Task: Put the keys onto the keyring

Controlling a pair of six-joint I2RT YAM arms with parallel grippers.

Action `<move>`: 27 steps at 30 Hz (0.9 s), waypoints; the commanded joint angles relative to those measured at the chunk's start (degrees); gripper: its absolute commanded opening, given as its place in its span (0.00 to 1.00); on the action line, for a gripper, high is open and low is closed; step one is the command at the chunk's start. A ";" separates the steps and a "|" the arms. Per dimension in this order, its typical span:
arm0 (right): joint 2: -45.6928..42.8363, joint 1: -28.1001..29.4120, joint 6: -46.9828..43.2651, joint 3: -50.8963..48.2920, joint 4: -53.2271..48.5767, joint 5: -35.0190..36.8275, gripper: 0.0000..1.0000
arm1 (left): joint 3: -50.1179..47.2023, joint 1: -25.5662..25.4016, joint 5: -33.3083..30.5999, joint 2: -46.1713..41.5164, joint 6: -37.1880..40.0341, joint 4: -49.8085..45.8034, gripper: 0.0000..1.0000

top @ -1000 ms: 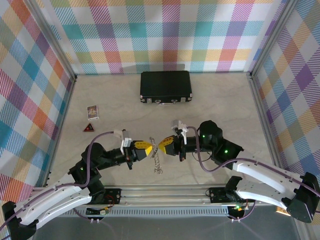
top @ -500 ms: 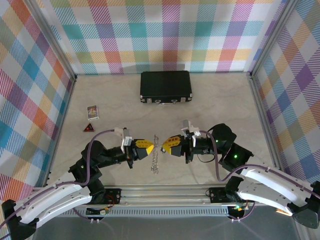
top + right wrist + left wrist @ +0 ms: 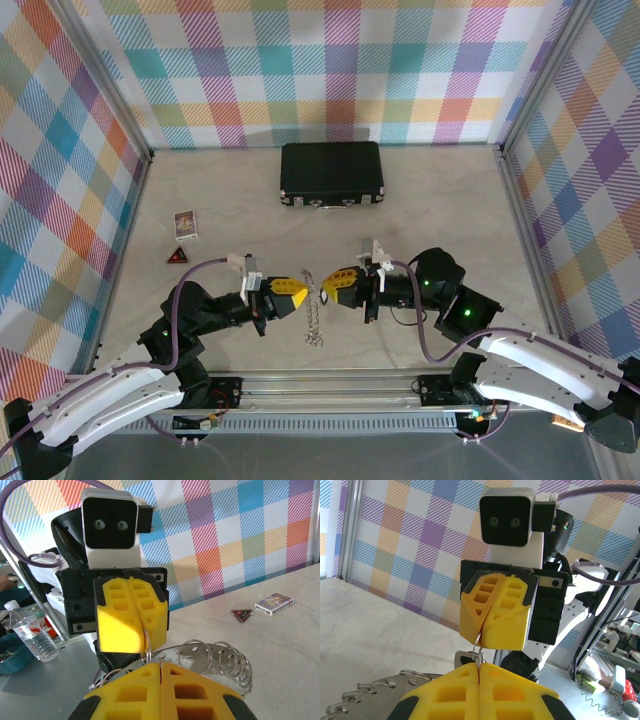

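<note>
Both pairs of jaws are fully closed, tip to tip just 6 o'clock of table (image 3: pixel 450 200) centre. Left gripper (image 3: pixel 300 292) comes in from 9 o'clock, right gripper (image 3: pixel 326 288) from 3 o'clock, and each looks pinched on the thin keyring (image 3: pixel 479 647) wire between them. The keys (image 3: pixel 313 322) trail from that point toward 6 o'clock, and the lower end seems to hang well above the table. Suggest one side anchors while the other works the loop with small twists only, no pulling apart, since the wire is thin and could slip out of the pads. Keep the chain steady so its weight doesn't turn the loop. Can't tell where the ring's gap sits.
</note>
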 commanded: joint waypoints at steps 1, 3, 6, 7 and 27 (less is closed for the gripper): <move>0.18 0.38 0.72 0.45 3.04 0.08 0.00 | -0.21 0.54 1.08 -0.15 0.04 4.66 0.00; 0.39 0.41 1.34 0.50 3.27 -0.25 0.00 | -0.24 0.58 0.89 -0.14 0.13 4.79 0.00; 0.77 0.39 2.16 0.93 2.83 -0.54 0.00 | -0.50 0.57 0.54 -0.18 0.17 5.17 0.00; 0.87 0.40 2.37 1.06 2.68 -0.55 0.00 | -0.59 0.55 0.53 -0.07 0.13 5.44 0.00; -0.02 0.45 6.06 -0.90 6.47 0.43 0.00 | -2.08 0.57 -1.66 -0.15 1.07 5.81 0.00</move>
